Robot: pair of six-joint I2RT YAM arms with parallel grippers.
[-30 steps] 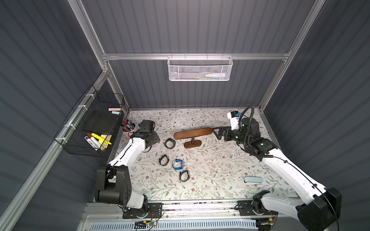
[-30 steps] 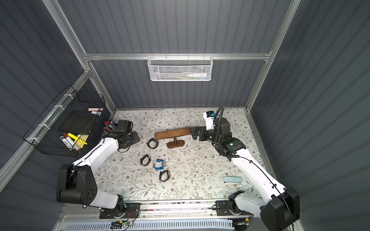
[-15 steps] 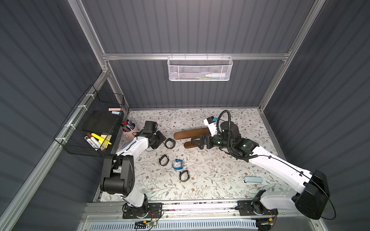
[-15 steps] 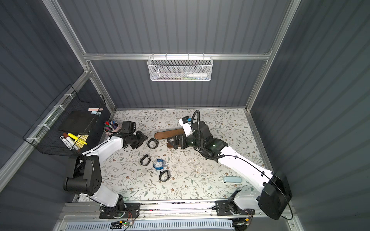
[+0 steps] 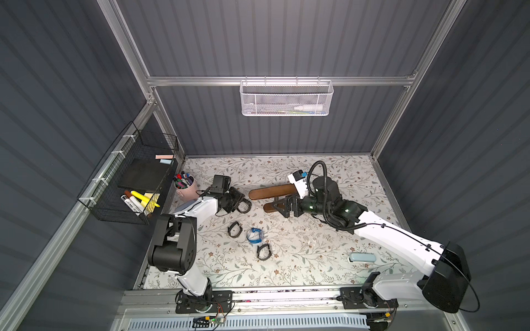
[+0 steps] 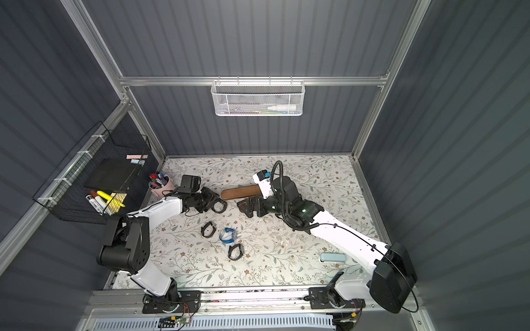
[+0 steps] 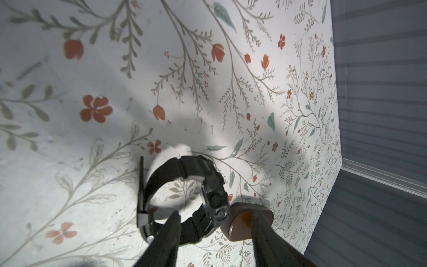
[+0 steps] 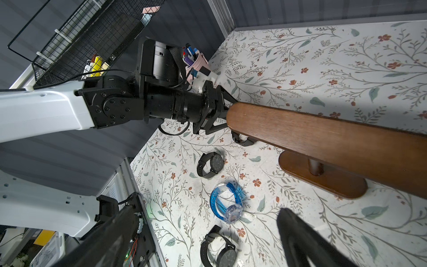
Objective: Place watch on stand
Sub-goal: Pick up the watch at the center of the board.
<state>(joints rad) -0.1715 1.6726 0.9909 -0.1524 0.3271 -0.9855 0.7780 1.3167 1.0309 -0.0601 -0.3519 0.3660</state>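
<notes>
Where stand [image 5: 269, 191] stood alone, right gripper [image 5: 282, 208] has arrived.

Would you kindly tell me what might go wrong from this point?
1. The left tool straddles the black watch right beside the stand's bar end; its outer finger may catch the wood when it closes.
2. The open right tool hangs by the stand's base; a nudge there might tip the stand.
</notes>
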